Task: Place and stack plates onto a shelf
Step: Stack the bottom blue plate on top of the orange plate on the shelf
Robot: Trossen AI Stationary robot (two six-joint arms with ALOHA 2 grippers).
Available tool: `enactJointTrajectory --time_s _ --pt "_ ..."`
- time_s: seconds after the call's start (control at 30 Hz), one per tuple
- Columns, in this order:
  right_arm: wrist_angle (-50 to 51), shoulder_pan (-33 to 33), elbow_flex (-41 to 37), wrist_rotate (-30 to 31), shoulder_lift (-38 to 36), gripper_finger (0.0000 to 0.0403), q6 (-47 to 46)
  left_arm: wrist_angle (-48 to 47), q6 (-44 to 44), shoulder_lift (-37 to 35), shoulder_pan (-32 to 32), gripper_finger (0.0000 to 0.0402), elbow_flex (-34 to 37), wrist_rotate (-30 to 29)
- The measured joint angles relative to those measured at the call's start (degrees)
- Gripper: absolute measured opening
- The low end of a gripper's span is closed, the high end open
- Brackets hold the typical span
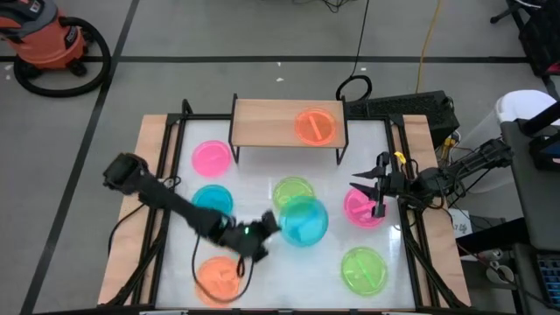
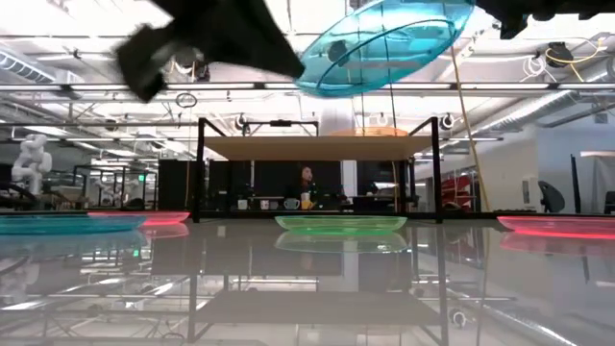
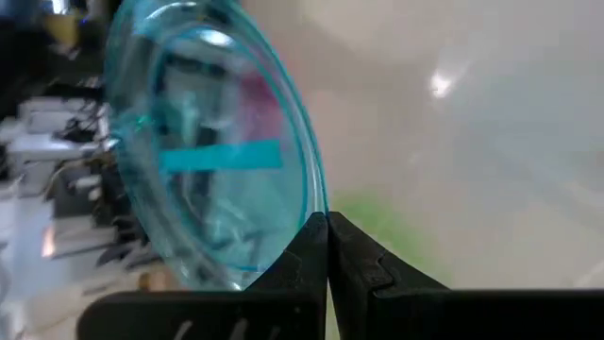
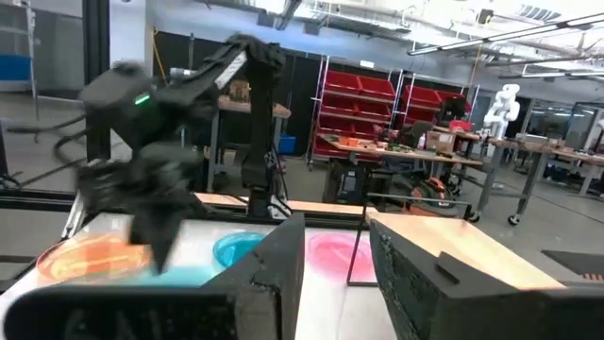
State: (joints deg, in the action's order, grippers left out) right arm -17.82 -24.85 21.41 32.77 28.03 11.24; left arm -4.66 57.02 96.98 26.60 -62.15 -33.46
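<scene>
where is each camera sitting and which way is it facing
High view: above the table, looking straight down; shows both arms, the shelf bearing an orange plate, and the left gripper holding a blue plate.
Low view: table height, looking level across to the shelf and room; the left arm enters from above.
Left wrist view: on the left wrist, looking past jaws shut on the blue plate's rim.
Right wrist view: on the right wrist, looking across the table at the left arm; the right gripper is open.
All but the right wrist view show the lifted blue plate.
</scene>
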Motion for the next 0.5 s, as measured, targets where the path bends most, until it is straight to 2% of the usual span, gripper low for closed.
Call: enactJointTrajectory --time_s 0.1,0.23,0.4,0.5 --pt "0.0 0.0 0.0 0.0 0.0 0.0105 0.0 0.0 4.4 -4.4 -7.3 0.0003 0.0 2.5" --pt "-1.0 0.0 0.0 0.0 0.0 0.0105 1.8 1.2 8.5 -8.6 -19.5 0.0003 -0.1 12.8" --pt "-4.0 0.0 0.0 0.0 0.0 0.0105 5.7 1.3 8.6 -8.8 -35.0 0.0003 -0.1 21.7" --pt "-4.9 0.0 0.0 0.0 0.0 0.0105 6.4 2.7 8.4 -8.1 -40.6 0.0003 -0.1 26.3"
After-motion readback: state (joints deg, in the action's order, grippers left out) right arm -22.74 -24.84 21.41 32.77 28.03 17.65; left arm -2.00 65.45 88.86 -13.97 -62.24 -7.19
